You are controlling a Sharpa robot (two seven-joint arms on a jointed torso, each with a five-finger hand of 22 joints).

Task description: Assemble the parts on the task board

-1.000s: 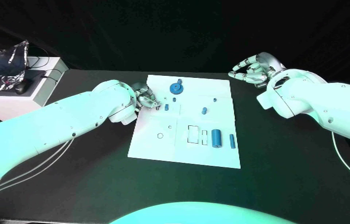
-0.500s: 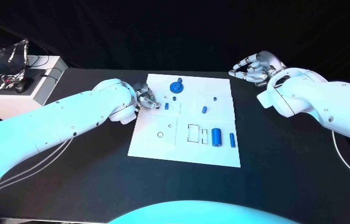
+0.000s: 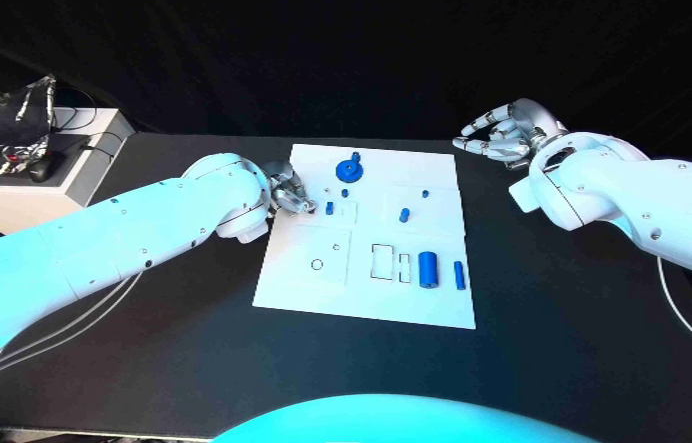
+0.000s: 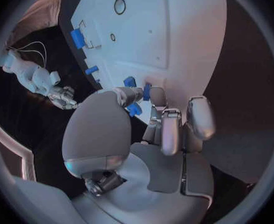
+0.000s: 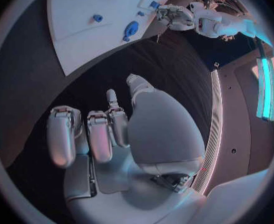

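Here, a white board (image 3: 368, 263) lies at the centre of a black table (image 3: 577, 293), with small blue parts scattered over it. The left hand (image 3: 287, 192) sits at the board's nine o'clock edge, toward the far end, its fingers (image 4: 168, 129) curled together; the left wrist view shows a small blue piece (image 4: 134, 109) at the fingertips, but whether it is pinched or merely beside them cannot be told. The right hand (image 3: 500, 136) hovers off the board at about two o'clock, over bare table, fingers half-curled and apart, gripping nothing.

On the board, a round blue part (image 3: 348, 172) with a knob stands near the twelve o'clock edge. Just inboard of the left hand lie two short blue pieces (image 3: 330, 207), close together. Toward the centre sit two small blue pegs (image 3: 405, 214), one near the other. At about four o'clock, a blue cylinder (image 3: 428, 268) lies lengthwise beside a thinner blue bar (image 3: 460, 274), the two apart; the cylinder lies next to two outlined rectangular slots (image 3: 382, 262). A small ring (image 3: 316, 265) is marked toward eight o'clock.

At the table's ten o'clock corner stands a white box (image 3: 58, 163) with cables.
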